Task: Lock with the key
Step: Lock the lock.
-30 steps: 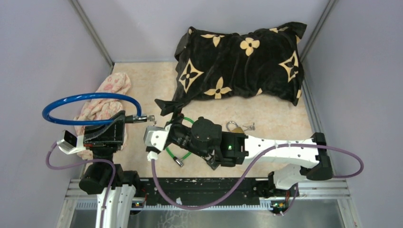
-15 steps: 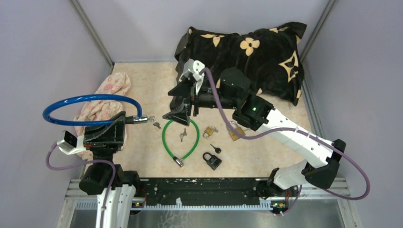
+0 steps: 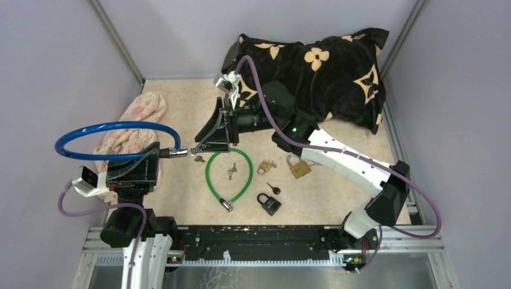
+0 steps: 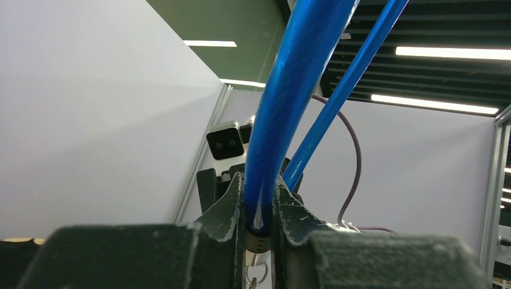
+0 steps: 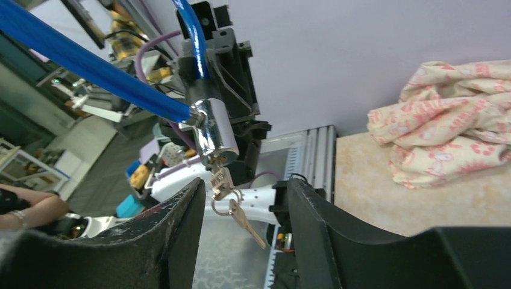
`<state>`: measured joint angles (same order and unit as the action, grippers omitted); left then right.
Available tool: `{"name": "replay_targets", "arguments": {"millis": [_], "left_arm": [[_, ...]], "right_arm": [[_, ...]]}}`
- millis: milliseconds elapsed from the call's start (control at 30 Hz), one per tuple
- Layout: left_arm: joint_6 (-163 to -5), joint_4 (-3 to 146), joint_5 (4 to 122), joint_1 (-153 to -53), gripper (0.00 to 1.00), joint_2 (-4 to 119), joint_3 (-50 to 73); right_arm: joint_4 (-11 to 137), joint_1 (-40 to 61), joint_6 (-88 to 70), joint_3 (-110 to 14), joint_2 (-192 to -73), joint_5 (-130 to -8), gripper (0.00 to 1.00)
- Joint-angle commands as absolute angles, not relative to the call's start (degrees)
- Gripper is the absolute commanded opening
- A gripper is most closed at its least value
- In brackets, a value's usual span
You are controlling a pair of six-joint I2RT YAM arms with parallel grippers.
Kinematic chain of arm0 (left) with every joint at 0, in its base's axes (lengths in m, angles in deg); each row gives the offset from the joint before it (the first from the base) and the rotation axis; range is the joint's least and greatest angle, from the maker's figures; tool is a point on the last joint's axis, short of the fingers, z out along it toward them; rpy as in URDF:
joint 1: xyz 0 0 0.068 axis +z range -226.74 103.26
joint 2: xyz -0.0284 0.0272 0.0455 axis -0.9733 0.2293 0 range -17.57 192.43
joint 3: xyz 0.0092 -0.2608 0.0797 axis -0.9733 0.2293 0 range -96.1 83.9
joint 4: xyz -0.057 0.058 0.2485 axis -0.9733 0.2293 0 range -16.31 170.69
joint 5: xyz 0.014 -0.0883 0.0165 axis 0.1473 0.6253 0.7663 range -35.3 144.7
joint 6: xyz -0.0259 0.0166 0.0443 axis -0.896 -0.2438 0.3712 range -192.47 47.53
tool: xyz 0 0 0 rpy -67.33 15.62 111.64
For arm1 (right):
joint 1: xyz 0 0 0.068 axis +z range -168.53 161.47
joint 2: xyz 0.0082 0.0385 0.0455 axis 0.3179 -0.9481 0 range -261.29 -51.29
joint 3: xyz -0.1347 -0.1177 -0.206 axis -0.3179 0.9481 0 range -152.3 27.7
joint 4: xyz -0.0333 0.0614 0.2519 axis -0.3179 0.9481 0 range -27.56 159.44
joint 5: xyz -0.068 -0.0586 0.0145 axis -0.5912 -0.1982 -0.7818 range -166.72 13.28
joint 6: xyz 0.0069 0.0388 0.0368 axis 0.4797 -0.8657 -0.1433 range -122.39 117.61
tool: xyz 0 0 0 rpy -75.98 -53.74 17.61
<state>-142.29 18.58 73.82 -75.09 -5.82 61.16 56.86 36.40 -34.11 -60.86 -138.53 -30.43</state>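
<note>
The left jaws are clamped on the blue cable lock (image 4: 280,108). The right jaws stand apart, flanking the key (image 5: 220,179) that hangs from the lock's silver cylinder (image 5: 211,135).

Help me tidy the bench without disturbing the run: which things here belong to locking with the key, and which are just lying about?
In the job: blue cable lock, held in the left end effector; the key hanging from its barrel; right end effector, open at that key.

Lying about: green cable lock, brass padlock, smaller brass padlock, black padlock, loose key, pillow, pink cloth.
</note>
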Motion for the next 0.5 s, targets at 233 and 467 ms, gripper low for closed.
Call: {"name": "replay_targets", "arguments": {"millis": [233,467], "left_arm": [[-142.87,16.26,73.51,-75.07,0.00,-6.84,60.43],[-142.79,16.30,73.44,-75.01,0.00,-6.76,60.43]], "right_arm": [[43.38,36.38,-43.61,-60.57,-140.25,-23.76,0.46],[47.21,37.18,-41.30,-62.40,-141.67,-24.36,0.47]]}}
